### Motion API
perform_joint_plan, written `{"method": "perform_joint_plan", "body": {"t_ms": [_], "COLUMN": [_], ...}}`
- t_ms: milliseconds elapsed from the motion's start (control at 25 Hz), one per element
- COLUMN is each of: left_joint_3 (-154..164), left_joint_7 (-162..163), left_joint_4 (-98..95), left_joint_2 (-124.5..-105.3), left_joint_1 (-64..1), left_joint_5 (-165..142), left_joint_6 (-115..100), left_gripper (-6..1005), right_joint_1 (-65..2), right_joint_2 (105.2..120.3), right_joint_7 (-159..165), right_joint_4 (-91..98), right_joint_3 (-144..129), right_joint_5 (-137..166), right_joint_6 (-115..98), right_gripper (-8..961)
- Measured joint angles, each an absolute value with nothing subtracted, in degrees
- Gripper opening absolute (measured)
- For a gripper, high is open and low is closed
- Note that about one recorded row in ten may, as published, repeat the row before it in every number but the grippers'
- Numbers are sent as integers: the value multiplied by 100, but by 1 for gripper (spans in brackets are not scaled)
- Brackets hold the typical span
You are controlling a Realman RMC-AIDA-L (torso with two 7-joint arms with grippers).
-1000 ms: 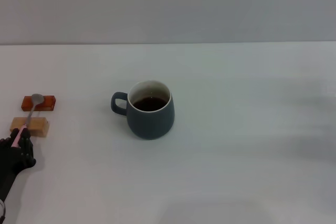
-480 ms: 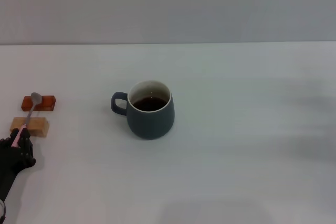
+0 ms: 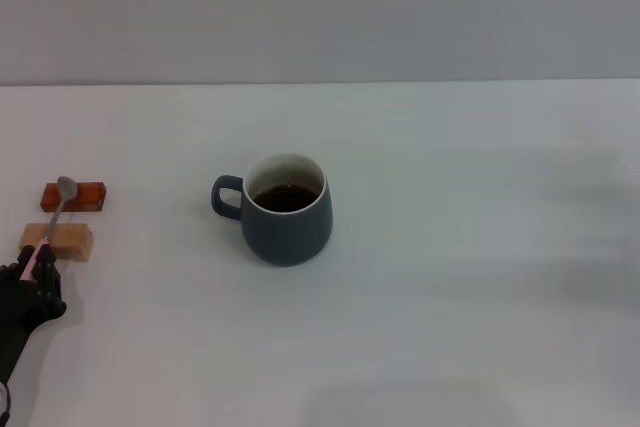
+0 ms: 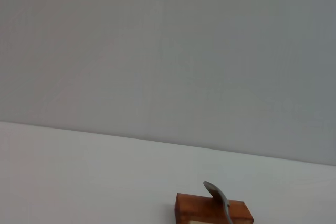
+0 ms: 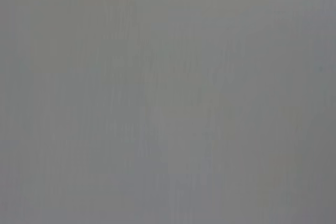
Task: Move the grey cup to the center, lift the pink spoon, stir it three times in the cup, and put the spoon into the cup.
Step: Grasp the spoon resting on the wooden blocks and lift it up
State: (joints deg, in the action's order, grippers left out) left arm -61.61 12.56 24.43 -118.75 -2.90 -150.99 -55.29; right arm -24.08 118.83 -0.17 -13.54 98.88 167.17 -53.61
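No writing seen on anything. Grey cup (image 3: 287,210), matte, rounded, cream inside, holds dark liquid; stands left of frame centre on the white table (image 3: 450,277), handle toward frame left. Pink spoon (image 3: 55,216) at far left, metal bowl over the reddish-brown block (image 3: 75,195), neck across the tan wooden block (image 3: 58,240). Left gripper (image 3: 38,265), lower left corner, clamped on the spoon's pink handle. Right gripper unseen.

Off to my left, a reddish-brown block (image 3: 74,195) lies flat on the white table (image 3: 450,277), and a tan wooden block (image 3: 58,241) lies just beside it on the side nearer me (the two run parallel). A plain grey wall (image 3: 320,12) stands behind the table's far edge.
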Motion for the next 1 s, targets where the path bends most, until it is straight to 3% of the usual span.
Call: {"method": "perform_joint_plan", "body": {"t_ms": [1000], "left_joint_3": [-6064], "left_joint_7": [1240], "left_joint_4": [2839], "left_joint_2": [-11820], "left_joint_1": [-202], "left_joint_5": [-15144], "left_joint_6": [-5612], "left_gripper": [146], "right_joint_1": [-2412], "right_joint_2": [11883], "right_joint_7": [-18], "right_joint_4": [-1353], "right_joint_3": [9888], "right_joint_5": [16717], "right_joint_6": [-5331], "right_gripper": [631]}}
